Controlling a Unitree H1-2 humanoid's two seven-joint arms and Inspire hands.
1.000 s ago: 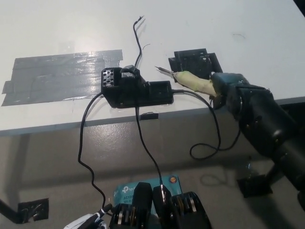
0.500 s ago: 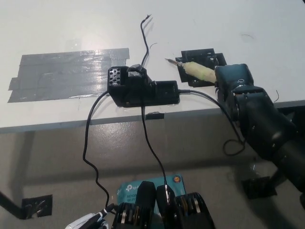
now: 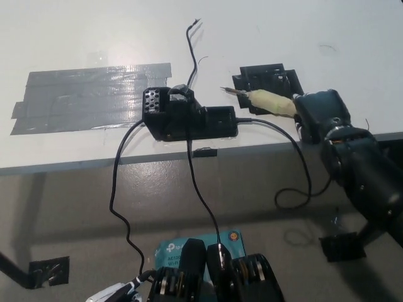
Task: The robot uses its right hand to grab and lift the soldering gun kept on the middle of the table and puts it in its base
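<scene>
The soldering gun (image 3: 269, 103) has a pale yellow taped handle and a thin metal tip pointing left. It hangs just above the white table (image 3: 94, 38), right of the black base (image 3: 189, 117). My black right hand (image 3: 324, 113) is shut on the gun's rear end, at the table's front right edge. The tip is a short way from the base's right end, not touching it. The gun's black cable (image 3: 296, 163) loops down off the table edge. Only a sliver of my white left hand (image 3: 113, 293) shows at the bottom left.
A black bracket (image 3: 267, 78) lies on the table behind the gun. A grey duct tape patch (image 3: 88, 97) covers the table's left part. Cables (image 3: 116, 189) run from the base over the front edge to the floor, where a teal box (image 3: 189, 248) sits.
The camera shifted after the earliest frame. Since half a second ago my right hand has drawn back to the right with the gun, and the tip sits a little lower.
</scene>
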